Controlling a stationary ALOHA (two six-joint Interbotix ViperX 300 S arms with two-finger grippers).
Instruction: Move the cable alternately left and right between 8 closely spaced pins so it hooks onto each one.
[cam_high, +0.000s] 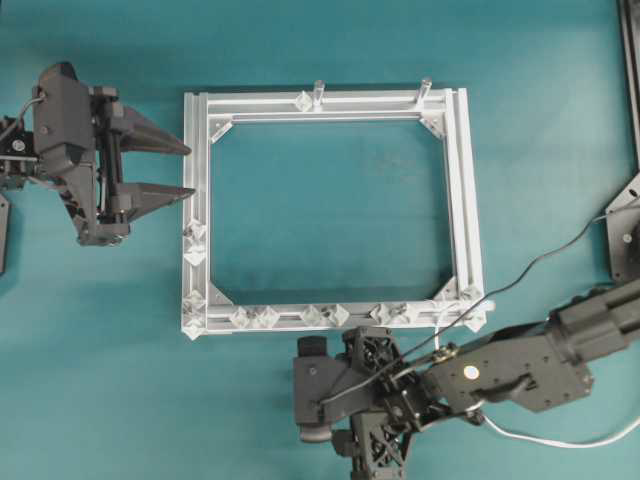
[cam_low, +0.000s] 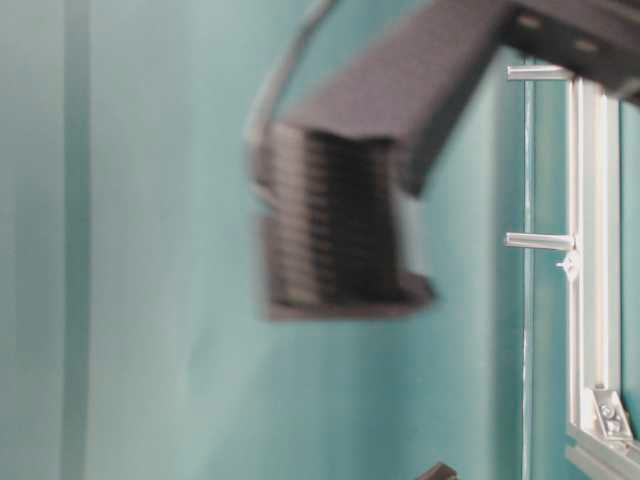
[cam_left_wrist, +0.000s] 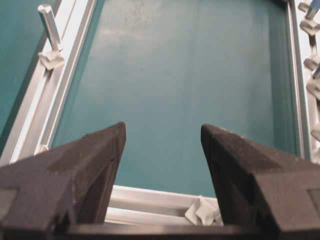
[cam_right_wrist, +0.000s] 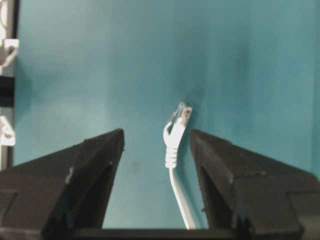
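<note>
Teal surface is carrying a silver aluminium frame overhead, with the pins sitting along its left and near rails. The left end effector is hovering beside the left rail, jaws apart. The right end effector is sitting below the near rail; the cable is trailing away at bottom right. At table level, a blurred dark arm is filling the view. The left wrist view is showing spread jaws over the frame. The right wrist view is showing the cable lying between 2 parted jaws, unclamped, plug beyond them.

One camera looks straight down on the aluminium frame; another sits low beside it, sharing its posts. Wrist cameras peer out between black fingers.
</note>
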